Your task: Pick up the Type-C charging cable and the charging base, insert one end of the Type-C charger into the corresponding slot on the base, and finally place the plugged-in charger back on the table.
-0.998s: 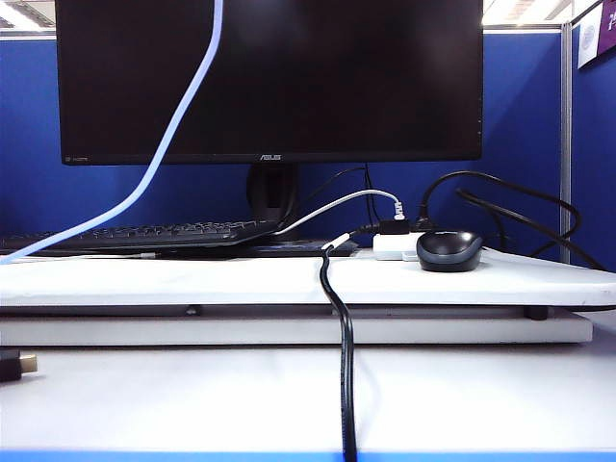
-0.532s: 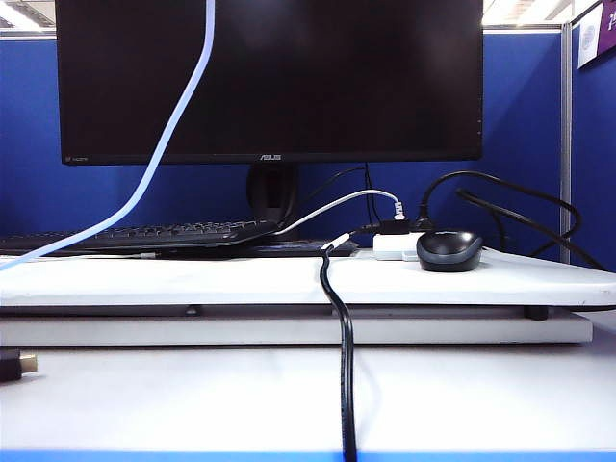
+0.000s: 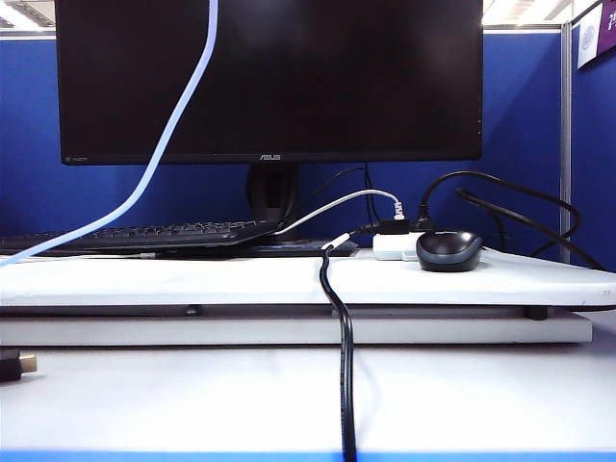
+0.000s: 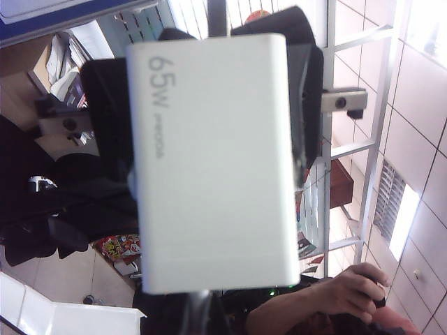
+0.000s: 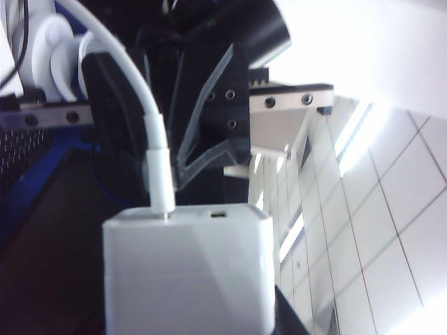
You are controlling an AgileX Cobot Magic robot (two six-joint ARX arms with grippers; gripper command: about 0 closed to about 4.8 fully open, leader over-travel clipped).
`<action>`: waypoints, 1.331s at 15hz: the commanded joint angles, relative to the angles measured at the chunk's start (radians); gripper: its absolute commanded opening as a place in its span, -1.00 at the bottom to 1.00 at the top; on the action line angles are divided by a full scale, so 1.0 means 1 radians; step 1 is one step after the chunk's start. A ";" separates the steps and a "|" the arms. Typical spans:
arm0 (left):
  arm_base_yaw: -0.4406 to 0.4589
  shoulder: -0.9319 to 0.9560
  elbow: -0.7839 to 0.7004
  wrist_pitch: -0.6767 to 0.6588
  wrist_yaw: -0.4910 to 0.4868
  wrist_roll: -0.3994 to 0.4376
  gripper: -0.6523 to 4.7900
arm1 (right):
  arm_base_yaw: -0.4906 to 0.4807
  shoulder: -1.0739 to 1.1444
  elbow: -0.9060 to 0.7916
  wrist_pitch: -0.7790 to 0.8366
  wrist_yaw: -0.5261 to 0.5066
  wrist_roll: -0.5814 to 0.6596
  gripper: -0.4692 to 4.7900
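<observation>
The white charging base (image 4: 209, 160), marked 65W, is held up in the air. My right gripper (image 4: 209, 91) is shut on it, one black finger on each long side. My left gripper (image 5: 164, 174) is shut on the white plug of the Type-C charging cable (image 5: 133, 77). The plug's tip meets a slot (image 5: 165, 213) in the base's end face (image 5: 188, 216), and a sliver of metal still shows. The rest of the cable (image 3: 164, 144) hangs from above the monitor down to the left edge of the exterior view. Neither gripper appears there. The table (image 3: 192, 279) lies below.
On the table stand a black monitor (image 3: 269, 77), a keyboard (image 3: 144, 234), a dark mouse (image 3: 449, 250) and a small white box with black plugs (image 3: 393, 243). A thick black cable (image 3: 345, 366) runs over the front edge. A person's hand (image 4: 353, 289) shows in the left wrist view.
The top of the hanging white cable has swayed slightly to the left. Nothing else in the exterior view has moved.
</observation>
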 commanded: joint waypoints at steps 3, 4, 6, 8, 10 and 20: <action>0.001 0.000 0.003 -0.057 -0.093 0.056 -0.78 | 0.042 0.000 0.001 -0.060 -0.013 -0.030 -0.82; 0.001 0.000 0.003 -0.057 -0.095 0.057 -0.78 | 0.042 0.000 0.001 -0.082 -0.016 -0.044 -0.82; 0.001 0.000 0.003 -0.058 -0.094 0.070 -0.78 | 0.042 0.000 0.001 -0.103 -0.032 -0.053 -0.82; 0.001 0.000 0.003 -0.073 -0.096 0.082 -0.78 | 0.042 0.000 0.001 -0.103 -0.071 -0.043 -0.82; 0.001 0.000 0.003 -0.075 -0.098 0.083 -0.78 | 0.043 0.000 0.001 -0.105 -0.070 -0.043 -0.82; 0.001 0.006 0.003 -0.152 -0.170 0.159 -0.78 | 0.118 0.001 0.000 -0.181 0.045 -0.081 -0.82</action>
